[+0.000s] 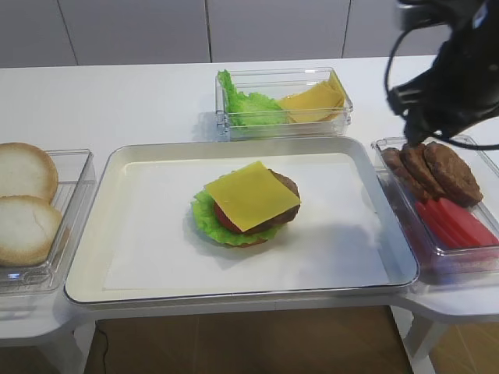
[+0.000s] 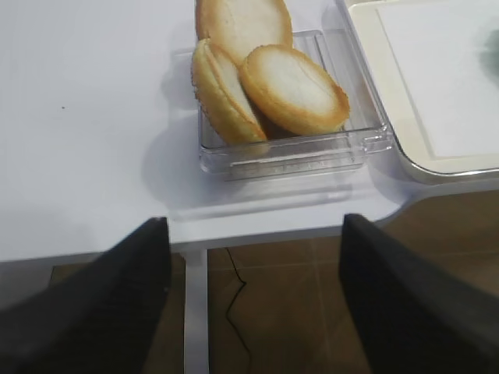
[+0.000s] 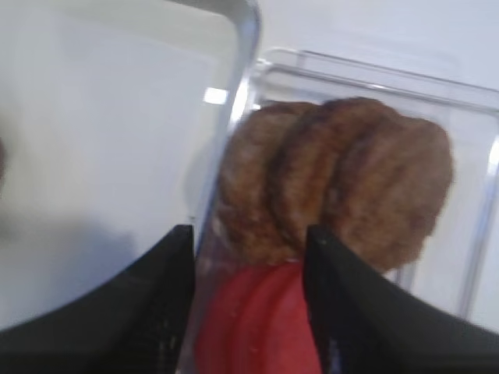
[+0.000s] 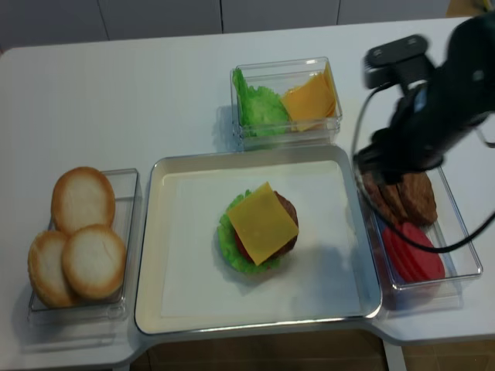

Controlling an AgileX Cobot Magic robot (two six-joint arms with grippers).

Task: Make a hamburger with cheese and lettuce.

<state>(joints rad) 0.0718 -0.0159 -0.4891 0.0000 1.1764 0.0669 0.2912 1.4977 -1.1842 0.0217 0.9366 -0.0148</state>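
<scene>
cheese (image 1: 252,195) atop hamburger (image 1: 257,222), right fingers (image 3: 175,312) well apart

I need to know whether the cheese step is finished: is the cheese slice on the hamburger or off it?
On. The cheese lies flat atop the hamburger in the tray, covering most of its patty.
</scene>
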